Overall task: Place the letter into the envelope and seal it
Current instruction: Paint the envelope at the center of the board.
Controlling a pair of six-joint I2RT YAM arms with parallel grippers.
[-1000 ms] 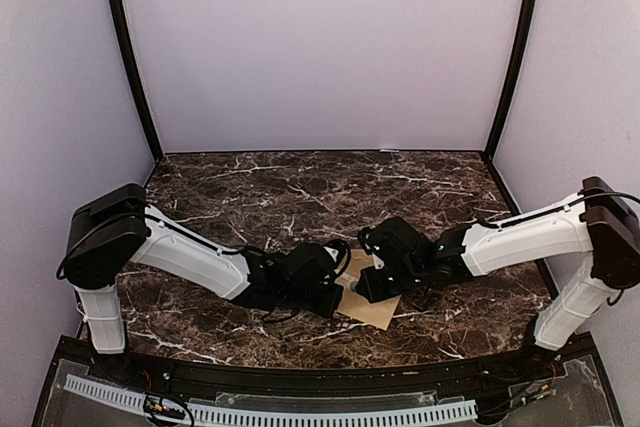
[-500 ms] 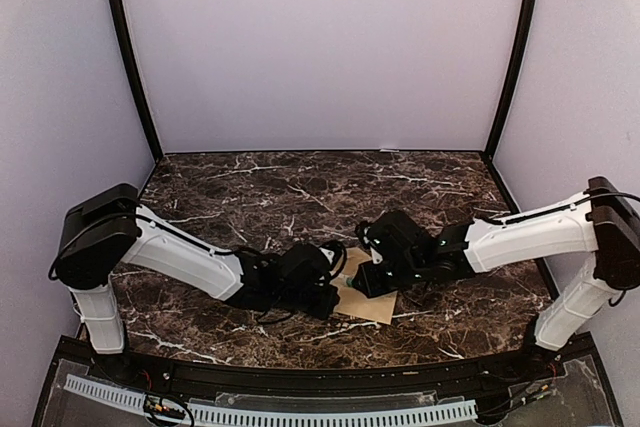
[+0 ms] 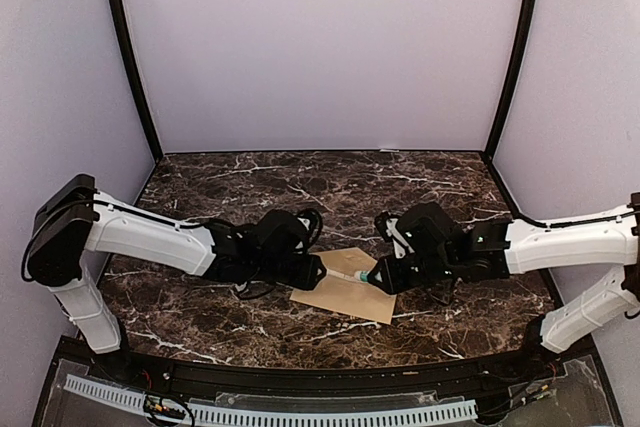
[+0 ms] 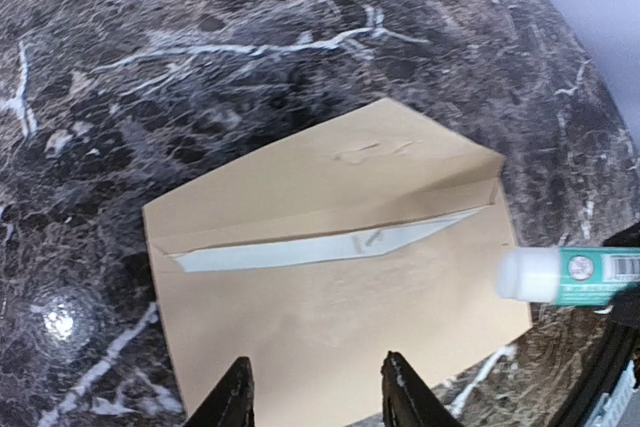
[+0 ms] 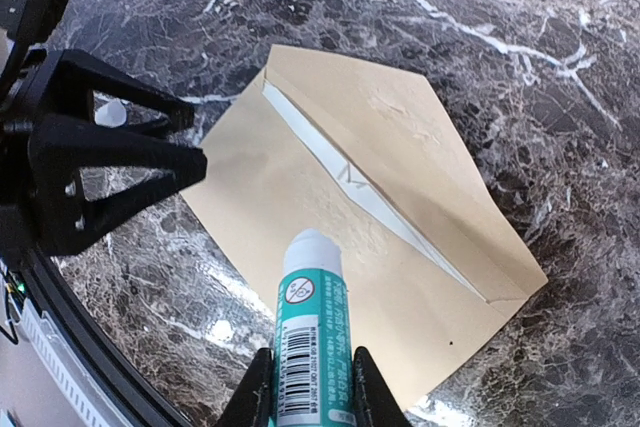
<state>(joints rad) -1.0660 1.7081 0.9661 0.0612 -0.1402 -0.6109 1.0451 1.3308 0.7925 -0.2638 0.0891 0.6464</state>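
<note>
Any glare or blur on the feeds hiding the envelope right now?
Left wrist view: envelope sharp, evenly lit; one glare spot on the marble table beside it, off the paper. Right wrist view: reflections on the table near the envelope's lower edge; glue stick label legible.
</note>
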